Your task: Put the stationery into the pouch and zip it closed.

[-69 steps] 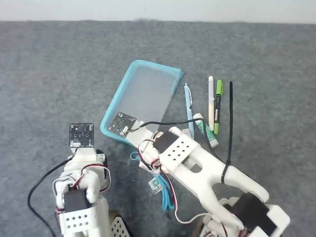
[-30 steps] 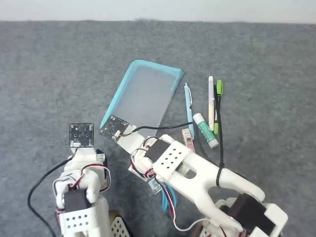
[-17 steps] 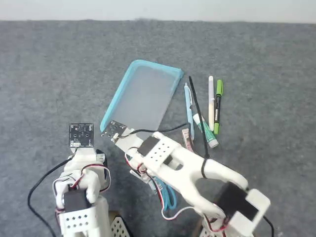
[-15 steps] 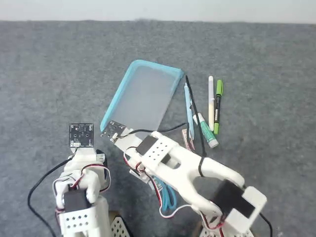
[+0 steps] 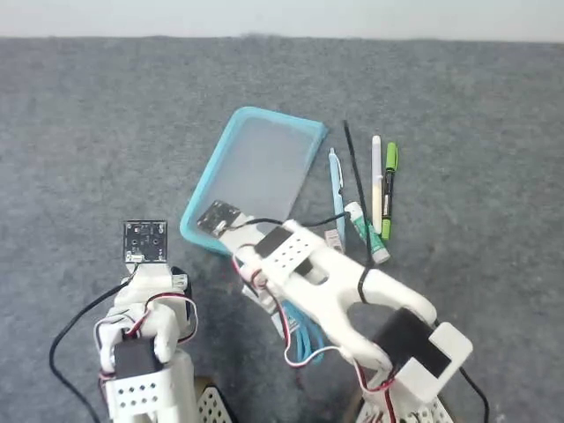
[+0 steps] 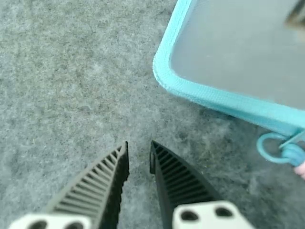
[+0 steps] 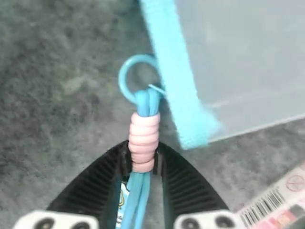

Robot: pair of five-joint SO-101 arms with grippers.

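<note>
Grey felt table point(image 5: 106, 132). Pouch point(image 5: 260, 172), clear with a teal edge, lies flat at centre, its long axis running from 7 to 1 o'clock.

Stationery is all outside it, at its 3 o'clock: blue pen point(image 5: 336, 189) just beside the pouch edge, then white pen point(image 5: 376, 176) and green marker point(image 5: 389, 189) side by side. A white-and-green stick point(image 5: 366, 233) lies slanted at their near ends, with a small labelled eraser point(image 5: 333, 238) beside it.

Right arm point(image 5: 335, 291) reaches in from 5 o'clock to the pouch's 6 o'clock corner. Right gripper point(image 7: 143, 152) is clenched on the pink bead point(image 7: 143, 140) of the zip-pull cord point(image 7: 147, 102). Teal ring point(image 7: 121, 78) at the cord's end touches the pouch edge.

Left arm point(image 5: 145, 326) sits at 7 o'clock, apart from the pouch. Left gripper point(image 6: 139, 152) hangs over bare felt near the pouch corner, jaws barely parted, holding nothing.
</note>
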